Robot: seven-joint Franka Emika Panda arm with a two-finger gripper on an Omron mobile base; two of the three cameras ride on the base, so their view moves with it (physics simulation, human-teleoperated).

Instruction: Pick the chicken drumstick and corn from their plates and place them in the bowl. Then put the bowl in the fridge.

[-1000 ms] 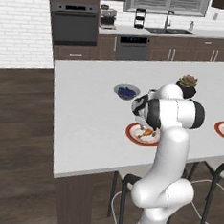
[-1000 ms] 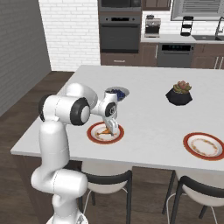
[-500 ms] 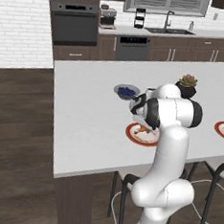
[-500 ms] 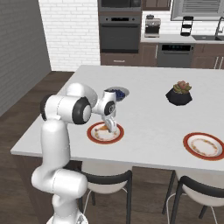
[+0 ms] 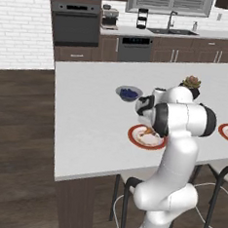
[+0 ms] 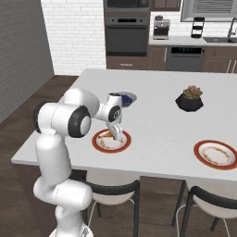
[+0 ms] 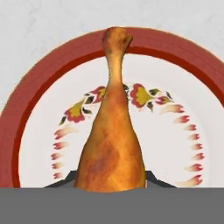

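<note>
Gripper (image 6: 117,134) down low over the near plate (image 6: 98,144), right above the chicken drumstick (image 7: 112,144). In the hand view, drumstick lying along the plate (image 7: 183,109), thick end between the dark fingertips (image 7: 151,178), bone tip resting on the red rim at the far side. Fingers spread either side of the thick end (closed on it or not, cannot tell). Second red-rimmed plate (image 6: 216,154) well apart along the white counter (image 6: 157,120). Blueberry bowl (image 5: 129,93) beyond the arm, black plant pot (image 6: 189,99) further along.
</note>
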